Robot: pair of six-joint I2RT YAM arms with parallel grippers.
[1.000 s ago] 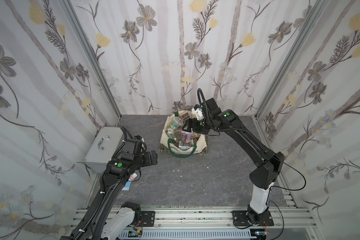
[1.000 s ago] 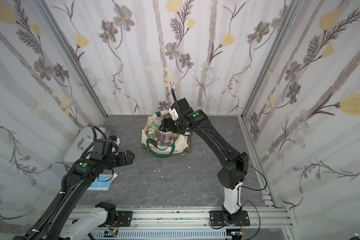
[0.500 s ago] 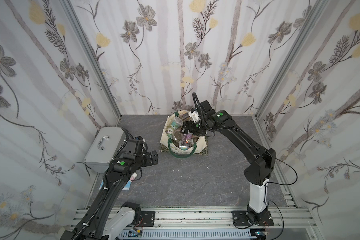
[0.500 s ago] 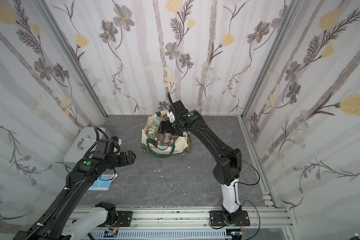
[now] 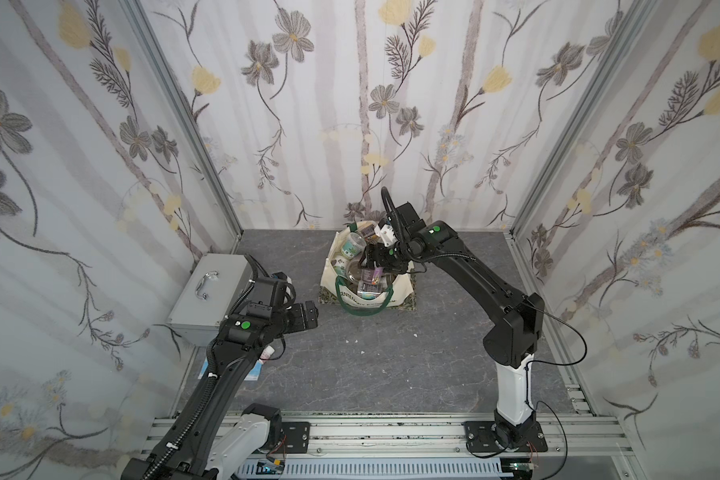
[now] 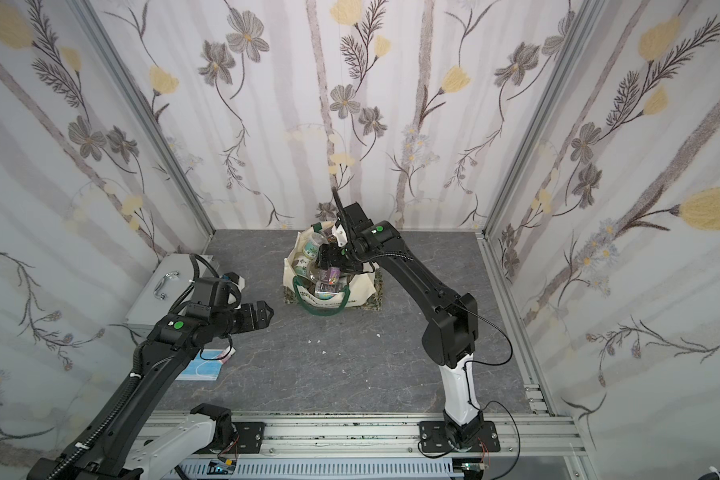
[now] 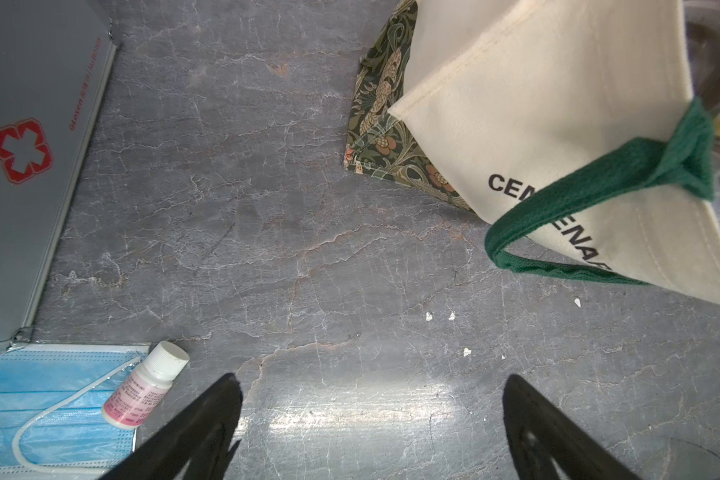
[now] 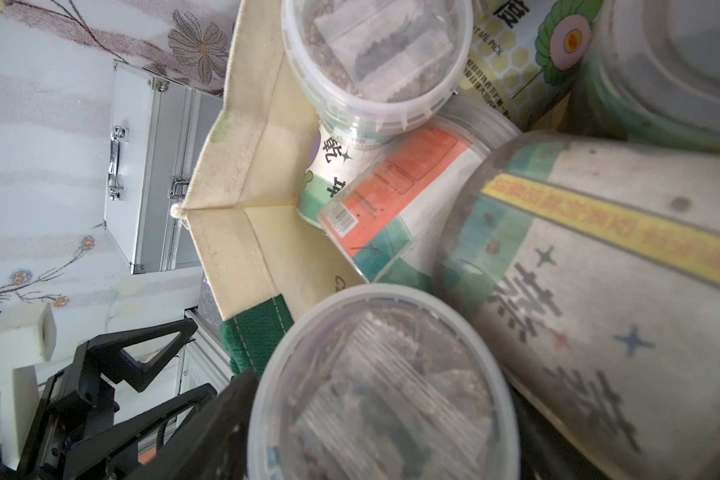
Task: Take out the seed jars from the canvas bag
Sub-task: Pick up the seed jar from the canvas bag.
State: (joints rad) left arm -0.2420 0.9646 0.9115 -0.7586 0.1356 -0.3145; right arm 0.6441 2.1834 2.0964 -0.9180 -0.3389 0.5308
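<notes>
The cream canvas bag [image 5: 395,291] [image 6: 358,291] with green handles stands at the back middle of the floor, full of seed jars. My right gripper [image 5: 371,264] [image 6: 327,266] reaches down into its mouth. In the right wrist view a clear-lidded seed jar [image 8: 375,365] sits between the fingers of the right gripper [image 8: 385,415], which press its rim on both sides. Other jars lie around it: a clear-lidded one [image 8: 375,54], an orange-labelled one [image 8: 395,199] and a large pale one [image 8: 599,291]. My left gripper [image 5: 310,318] [image 7: 371,380] hovers open and empty over bare floor, left of the bag [image 7: 537,104].
A silver metal case [image 5: 213,291] [image 7: 26,124] with a red cross stands at the left wall. A blue face mask [image 7: 38,399] and a small pink-labelled white bottle [image 7: 144,384] lie on the floor beside it, under my left arm. White crumbs [image 7: 429,316] dot the floor.
My right gripper has dropped lower and leftward into the bag and narrowed its jaws round the clear-lidded jar. The left arm has barely shifted.
</notes>
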